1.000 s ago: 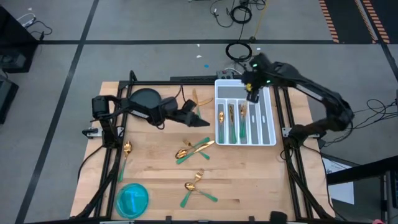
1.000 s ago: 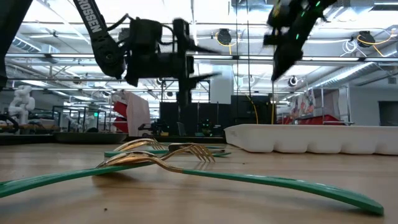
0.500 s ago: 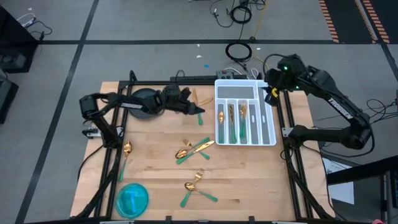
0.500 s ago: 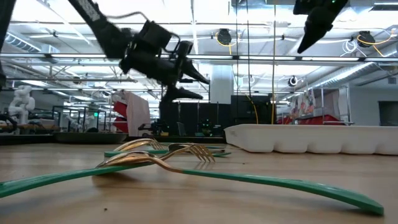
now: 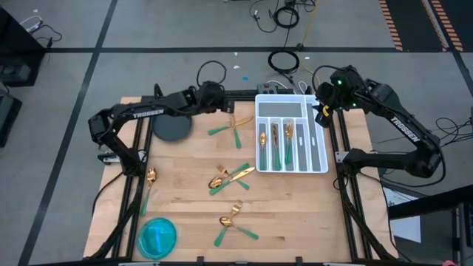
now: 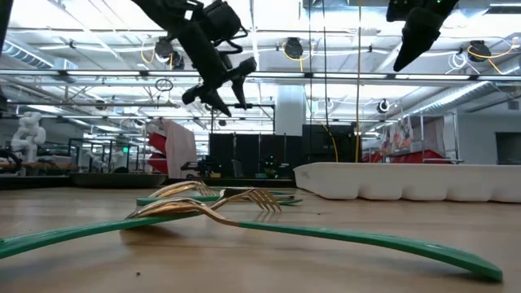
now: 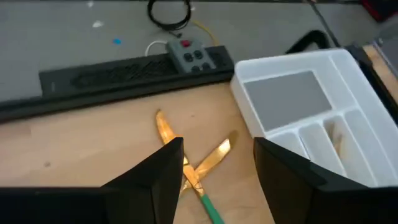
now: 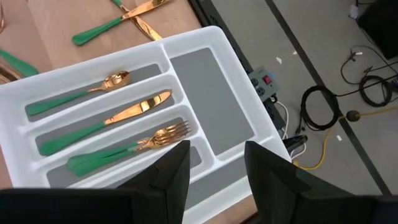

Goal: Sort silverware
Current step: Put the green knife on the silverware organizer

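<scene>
High view: wooden table with a white tray at its far right part and a dark plate at far left.
Left gripper: raised over the far edge, fingers spread, holding nothing; two crossed knives lie below them, slightly nearer the front edge.
Right gripper: raised at the tray's far right corner, fingers apart and empty.
Tray contents: a spoon, a knife and two forks, each kind in its own long slot.
Loose silverware: a pile mid-table, another pile nearer the front edge, one spoon at the left edge.
Blue bowl: front left corner.
</scene>
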You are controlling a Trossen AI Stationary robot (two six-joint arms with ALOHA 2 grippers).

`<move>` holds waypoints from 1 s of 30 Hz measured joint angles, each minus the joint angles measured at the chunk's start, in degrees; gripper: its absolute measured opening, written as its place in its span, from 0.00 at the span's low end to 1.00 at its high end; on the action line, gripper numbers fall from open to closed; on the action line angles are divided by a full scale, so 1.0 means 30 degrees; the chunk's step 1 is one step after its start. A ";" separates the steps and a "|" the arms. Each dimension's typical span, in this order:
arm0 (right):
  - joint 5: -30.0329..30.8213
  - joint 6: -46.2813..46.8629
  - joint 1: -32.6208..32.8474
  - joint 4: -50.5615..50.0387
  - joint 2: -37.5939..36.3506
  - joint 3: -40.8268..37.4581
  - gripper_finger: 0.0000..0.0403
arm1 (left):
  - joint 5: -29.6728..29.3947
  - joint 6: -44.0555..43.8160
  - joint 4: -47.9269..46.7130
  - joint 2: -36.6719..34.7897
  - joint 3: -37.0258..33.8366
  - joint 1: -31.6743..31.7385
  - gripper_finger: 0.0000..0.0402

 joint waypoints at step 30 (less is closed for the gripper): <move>-0.0131 -0.0022 0.0002 -0.0463 0.0000 0.0000 0.36 | 0.3000 -0.6492 0.1183 0.6551 0.0080 -0.1570 0.50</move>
